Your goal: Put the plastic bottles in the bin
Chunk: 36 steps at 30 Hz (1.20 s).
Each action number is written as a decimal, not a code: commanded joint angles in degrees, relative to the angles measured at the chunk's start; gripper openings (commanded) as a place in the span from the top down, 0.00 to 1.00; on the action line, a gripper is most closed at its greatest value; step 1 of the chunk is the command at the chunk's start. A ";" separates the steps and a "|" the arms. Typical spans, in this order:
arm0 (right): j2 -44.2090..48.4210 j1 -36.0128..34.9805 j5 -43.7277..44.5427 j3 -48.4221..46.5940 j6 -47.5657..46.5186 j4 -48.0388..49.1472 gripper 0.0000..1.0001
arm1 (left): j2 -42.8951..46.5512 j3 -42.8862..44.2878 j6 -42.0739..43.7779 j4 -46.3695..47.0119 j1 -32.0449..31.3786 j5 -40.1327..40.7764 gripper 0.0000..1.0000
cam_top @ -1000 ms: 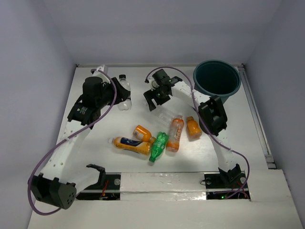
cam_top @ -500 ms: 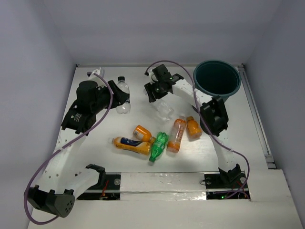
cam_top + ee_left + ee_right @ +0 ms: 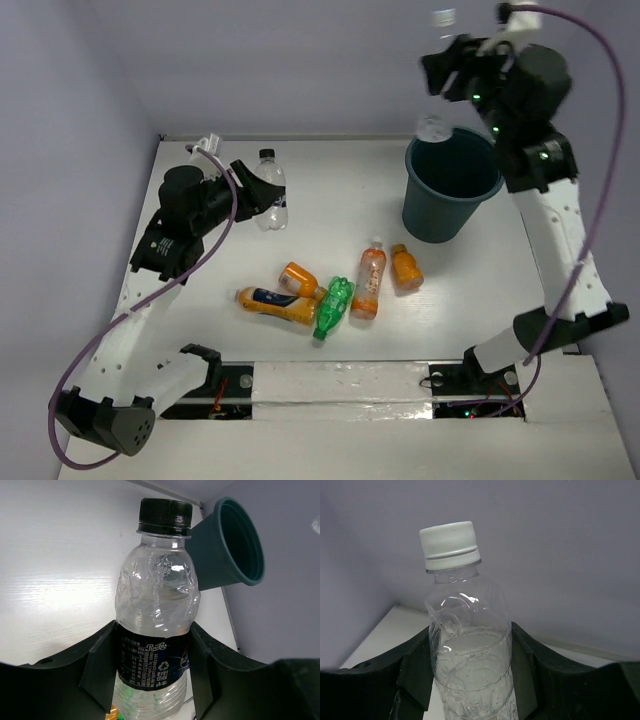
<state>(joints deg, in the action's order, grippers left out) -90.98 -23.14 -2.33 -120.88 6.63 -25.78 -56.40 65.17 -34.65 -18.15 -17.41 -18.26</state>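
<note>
High over the far right corner, the right claw (image 3: 470, 680) is clamped on a clear, crinkled, white-capped bottle (image 3: 467, 630), held up near the round, tapering teal bin (image 3: 440, 215) with its rolled rim. The left claw (image 3: 152, 672) grips a dented clear black-capped bottle (image 3: 155, 595) with a dark label, well left of the bin. Four smooth orange bottles (image 3: 369, 280) and a ribbed green bottle (image 3: 333, 306) lie on the white counter (image 3: 330, 180).

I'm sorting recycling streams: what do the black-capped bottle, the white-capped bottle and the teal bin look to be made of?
The black-capped bottle: thin clear glossy plastic, probably PET; the wall is see-through and dented. The white-capped bottle: seemingly the same clear plastic, creased, with bright highlights. The bin: opaque teal moulded plastic, dull sheen, rolled rim.
</note>
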 commanded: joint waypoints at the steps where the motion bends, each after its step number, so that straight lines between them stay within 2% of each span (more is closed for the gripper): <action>1: 3.25 6.24 7.94 8.60 3.73 3.27 0.55 | 0.16 2.50 -1.99 7.07 -1.92 -1.25 0.83; 6: 8.27 14.86 13.90 17.51 7.60 9.87 0.54 | -3.27 7.60 -2.17 8.48 -8.95 1.99 0.83; 12: 6.61 18.47 18.85 23.49 8.13 14.87 0.52 | -9.33 15.85 -0.94 9.01 -16.42 6.48 0.83; 17: 4.15 19.80 19.47 26.57 8.48 16.03 0.50 | -12.50 19.46 -0.15 9.54 -19.06 7.80 0.83; 20: 3.44 20.32 19.20 27.54 9.10 14.89 0.42 | -15.13 21.48 0.02 10.06 -21.25 8.68 0.84; 21: 3.70 20.32 19.12 27.80 10.14 14.79 0.28 | -15.75 22.02 0.20 10.50 -21.87 9.29 0.84; 24: 5.54 20.32 17.72 29.47 11.64 14.71 0.02 | -19.18 24.82 0.99 11.64 -23.20 9.91 0.84; 30: 12.38 20.32 14.90 28.60 13.58 11.37 0.01 | -28.66 34.31 3.45 13.49 -25.83 10.61 0.85; 31: 13.88 20.32 14.81 28.86 14.28 10.84 0.06 | -31.29 35.72 3.54 13.84 -26.36 10.61 0.85; 32: 15.64 20.32 14.46 30.34 14.81 10.49 0.17 | -32.79 38.34 3.89 14.19 -26.36 10.70 0.85; 33: 17.66 20.32 13.33 31.74 15.51 10.40 0.36 | -34.20 39.76 3.98 14.98 -27.14 10.88 0.85; 34: 22.29 20.32 12.79 33.32 17.69 10.49 0.81 | -37.35 41.43 3.98 15.25 -27.85 10.97 0.86; 35: 24.95 20.32 12.26 35.17 19.02 10.84 0.94 | -39.12 45.01 4.15 15.51 -27.85 10.97 0.86; 36: 27.58 20.32 11.04 39.97 21.12 11.45 1.00 | -40.79 46.96 4.59 15.86 -28.72 11.23 0.86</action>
<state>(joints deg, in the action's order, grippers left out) -71.85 -3.05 11.51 -86.59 22.22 -16.16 -94.54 105.47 -31.94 -7.33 -44.45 -7.75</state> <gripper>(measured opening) 0.095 0.455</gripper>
